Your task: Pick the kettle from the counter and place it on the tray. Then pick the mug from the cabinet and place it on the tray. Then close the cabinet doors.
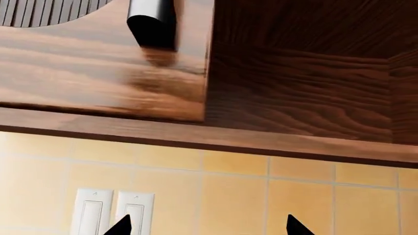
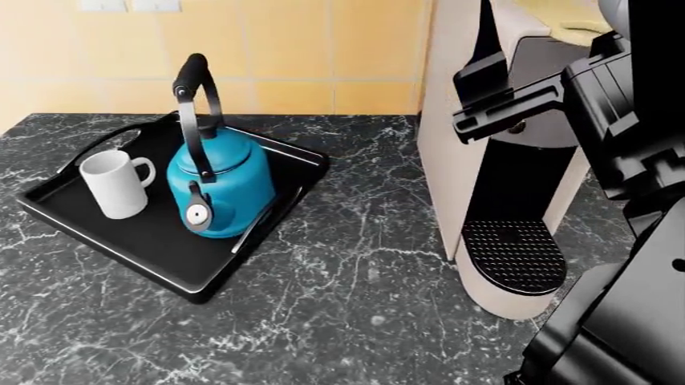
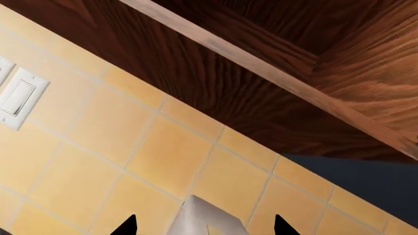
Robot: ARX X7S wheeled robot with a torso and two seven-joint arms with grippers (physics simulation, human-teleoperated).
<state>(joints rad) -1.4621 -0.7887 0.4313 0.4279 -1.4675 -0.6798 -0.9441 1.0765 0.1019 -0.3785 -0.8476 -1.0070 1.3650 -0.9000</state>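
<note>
On the dark marble counter (image 2: 364, 281) lies the black tray (image 2: 160, 273). The blue kettle (image 2: 220, 180) and the white mug (image 2: 112, 186) both stand upright on it, side by side. In the left wrist view a wooden cabinet door (image 1: 98, 68) with a black handle (image 1: 153, 24) hangs above the tiled wall. Beside the door's edge the dark cabinet interior (image 1: 307, 73) lies open. My left gripper (image 1: 209, 227) is open and empty below the cabinet. My right gripper (image 3: 203, 227) is open too, facing the tiles and the cabinet's wooden underside (image 3: 261, 73).
A tall beige coffee machine (image 2: 492, 200) stands on the counter right of the tray, with my right arm (image 2: 642, 160) close beside it. White light switches (image 1: 114, 210) sit on the yellow tiled wall under the cabinet. One switch (image 3: 19, 98) appears in the right wrist view.
</note>
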